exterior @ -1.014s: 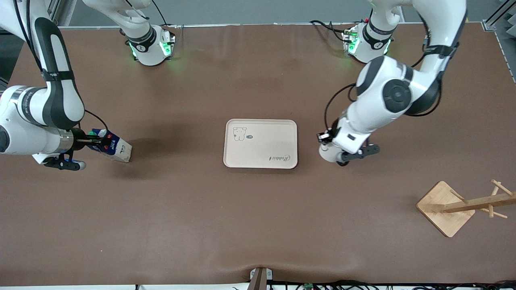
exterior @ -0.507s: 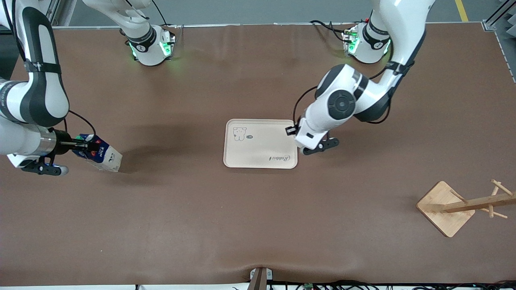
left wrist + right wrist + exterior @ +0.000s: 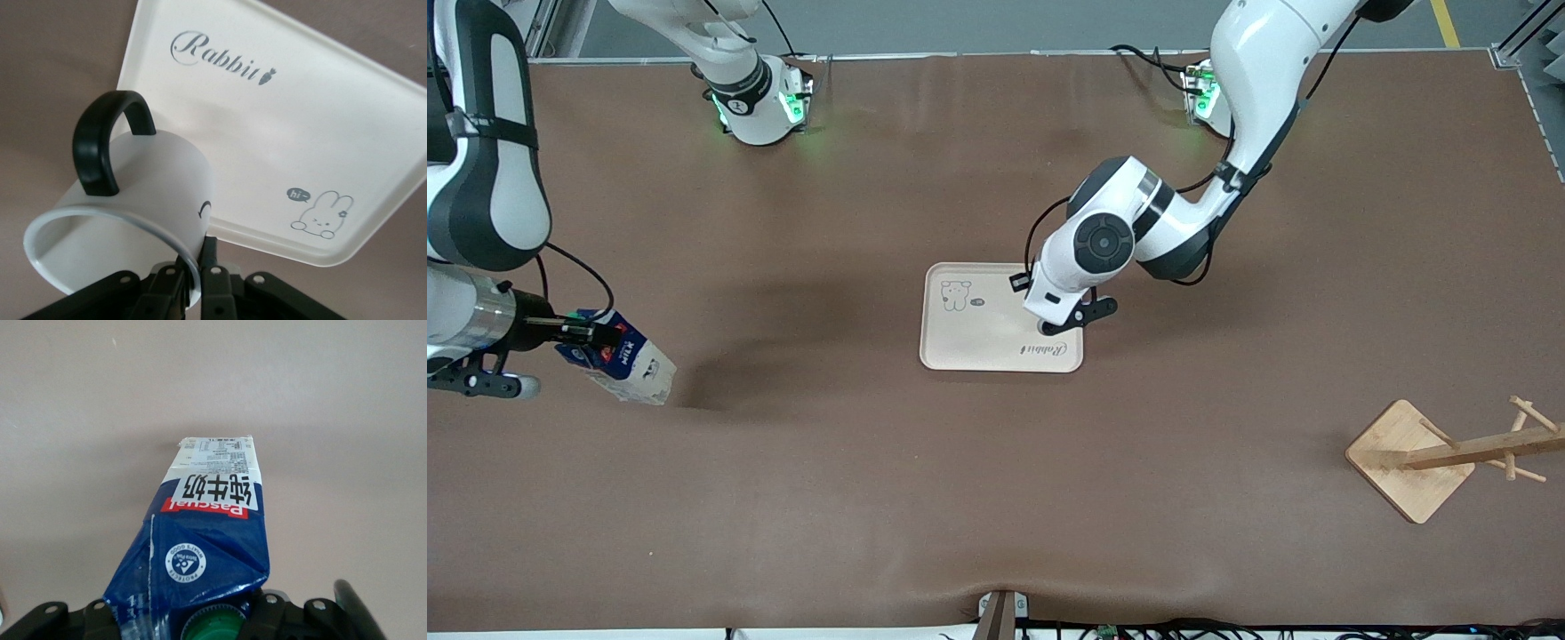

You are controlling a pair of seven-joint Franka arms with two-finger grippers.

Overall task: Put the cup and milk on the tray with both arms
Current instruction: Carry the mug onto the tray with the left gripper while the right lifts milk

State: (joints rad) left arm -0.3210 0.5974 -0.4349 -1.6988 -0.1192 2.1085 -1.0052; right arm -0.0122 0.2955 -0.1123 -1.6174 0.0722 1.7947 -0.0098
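Overhead, left tool (image 3: 190,293) with cup (image 3: 127,220) above tray (image 3: 320,87).

Brown matte table (image 3: 996,498) fills nearly all I see, w/ soft creases near the camera-side edge. Wooden rack (image 3: 1440,455) w/ square base and pegs lies well apart from my left gripper, toward my left arm's end. Grey floor strip (image 3: 996,25) above the table's top edge. Light even, soft shadows.

The tray (image 3: 280,127) reads "Rabbit" in script — plus a tiny "hi~" bubble. The milk (image 3: 207,533) carton shows "Pascual" — and "WHAT IS GOOD" around a round seal.
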